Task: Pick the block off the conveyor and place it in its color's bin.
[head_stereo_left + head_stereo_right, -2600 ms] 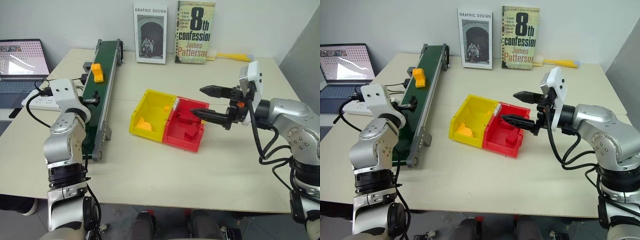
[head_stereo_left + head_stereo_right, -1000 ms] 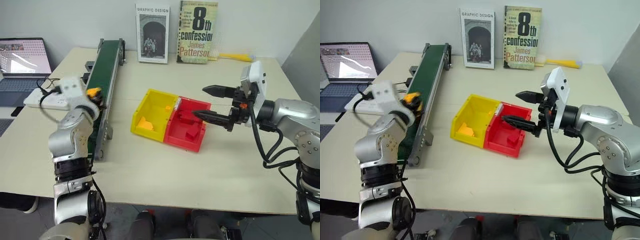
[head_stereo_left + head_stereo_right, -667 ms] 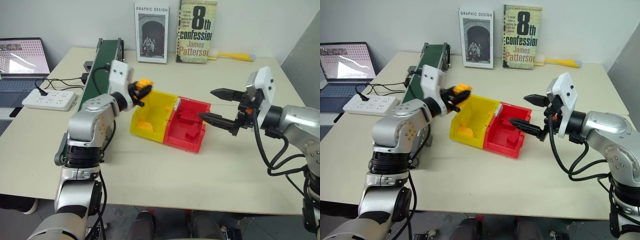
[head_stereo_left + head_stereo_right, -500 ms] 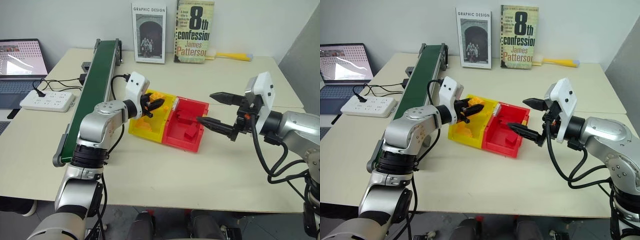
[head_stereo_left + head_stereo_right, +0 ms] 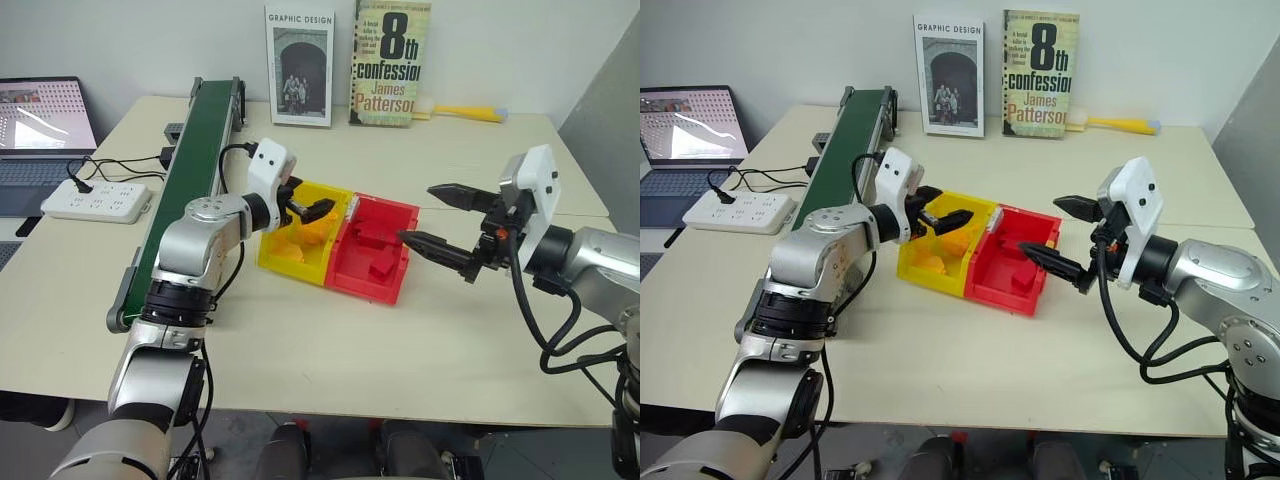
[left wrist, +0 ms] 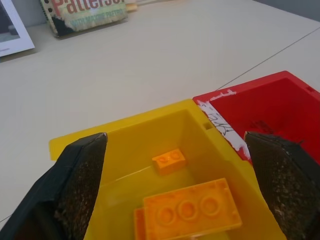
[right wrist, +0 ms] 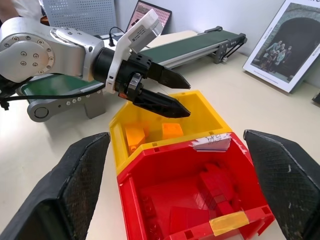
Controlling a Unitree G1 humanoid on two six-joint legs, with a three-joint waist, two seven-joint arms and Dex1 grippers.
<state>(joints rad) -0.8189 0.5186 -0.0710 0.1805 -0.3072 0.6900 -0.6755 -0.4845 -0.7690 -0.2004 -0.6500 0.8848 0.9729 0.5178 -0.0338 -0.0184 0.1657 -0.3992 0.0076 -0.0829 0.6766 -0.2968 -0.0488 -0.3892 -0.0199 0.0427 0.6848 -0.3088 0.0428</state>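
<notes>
A pale worktop (image 5: 330,340) against a grey wall carries the conveyor (image 5: 190,170), two upright books (image 5: 345,65), a laptop (image 5: 45,115) and a power strip (image 5: 95,200). The bin (image 6: 125,140) is seen from above in the left wrist view, with the block (image 6: 170,161) lying loose inside beside a smaller orange brick (image 6: 187,210). The left claw (image 5: 312,208) is held over the bin, fingers apart and empty. The right claw (image 5: 440,218) is held beside the red tray (image 5: 375,250), fingers apart.

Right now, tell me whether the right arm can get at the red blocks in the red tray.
Probably yes: the right gripper hangs open beside the red tray, whose top is uncovered.
</notes>
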